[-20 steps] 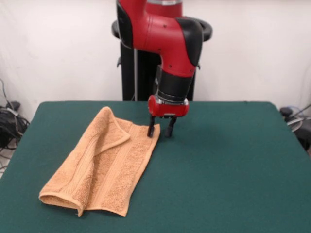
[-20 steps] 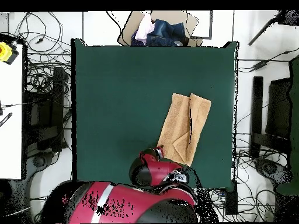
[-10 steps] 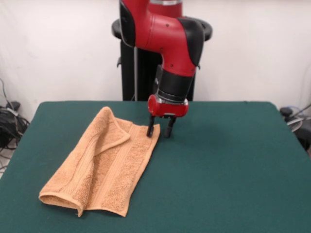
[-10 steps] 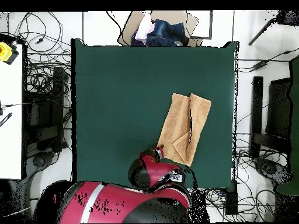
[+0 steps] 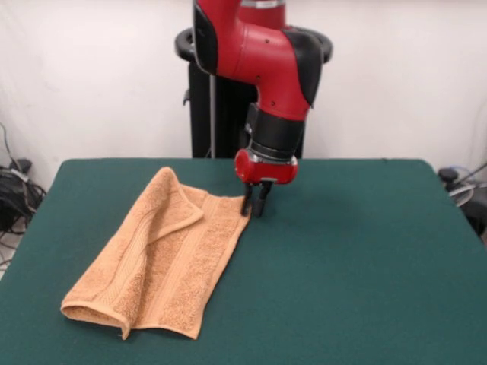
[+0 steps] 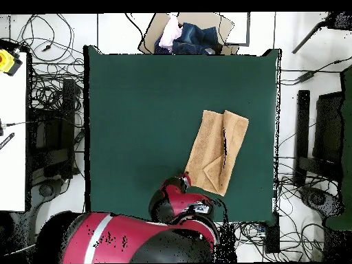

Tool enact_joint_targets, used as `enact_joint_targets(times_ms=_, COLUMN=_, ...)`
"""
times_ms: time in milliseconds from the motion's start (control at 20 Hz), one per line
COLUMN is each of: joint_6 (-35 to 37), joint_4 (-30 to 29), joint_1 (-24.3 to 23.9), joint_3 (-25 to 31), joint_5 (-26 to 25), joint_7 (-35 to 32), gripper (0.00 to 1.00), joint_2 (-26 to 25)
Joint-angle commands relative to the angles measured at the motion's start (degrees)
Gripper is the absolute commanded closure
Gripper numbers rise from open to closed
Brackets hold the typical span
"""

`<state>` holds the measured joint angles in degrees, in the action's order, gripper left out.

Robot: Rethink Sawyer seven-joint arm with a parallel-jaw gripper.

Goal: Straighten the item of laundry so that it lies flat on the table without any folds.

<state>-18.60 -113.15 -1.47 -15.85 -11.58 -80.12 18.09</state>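
Green surface (image 5: 358, 258), big, mostly bare. Red and black arm (image 5: 266, 68) comes down at the far side, just right of centre. Peach towel (image 5: 163, 255) lies on the left half of the surface, running from a near-left end up to a far-right corner; it is folded lengthwise, one long flap lapped over the other with a raised ridge down the middle, so not flat yet. Tool (image 5: 256, 201) sits at that far-right corner, fingers drawn narrow, nearly together, tips low at the towel edge. Looks pinched on the corner, but from the front view I can't confirm cloth is between them.

Risks: if only a few loops are caught, the corner slips out on the lift. If both layers are pinched, pulling drags the whole fold along instead of opening it. Tips pressed too low could scrub the surface felt.

Versus a second ago: fingers were spread, straddling the corner; now closed in. Arm shifted slightly right. Towel shape unchanged.
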Motion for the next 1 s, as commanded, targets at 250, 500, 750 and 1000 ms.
enact_joint_targets(times_ms=250, joint_6=-1.37, joint_4=14.45, joint_1=-2.90, joint_3=-4.07, joint_5=9.40, joint_7=-9.82, gripper=1.00, joint_2=-15.60)
enact_joint_targets(times_ms=500, joint_6=-0.59, joint_4=14.77, joint_1=-2.57, joint_3=-4.01, joint_5=9.92, joint_7=-9.75, gripper=1.00, joint_2=-15.69)
enact_joint_targets(times_ms=750, joint_6=-0.38, joint_4=14.73, joint_1=-2.35, joint_3=-4.23, joint_5=10.09, joint_7=-9.74, gripper=1.00, joint_2=-15.96)
enact_joint_targets(times_ms=1000, joint_6=-0.77, joint_4=14.65, joint_1=-2.08, joint_3=-4.61, joint_5=10.26, joint_7=-9.83, gripper=1.00, joint_2=-16.10)
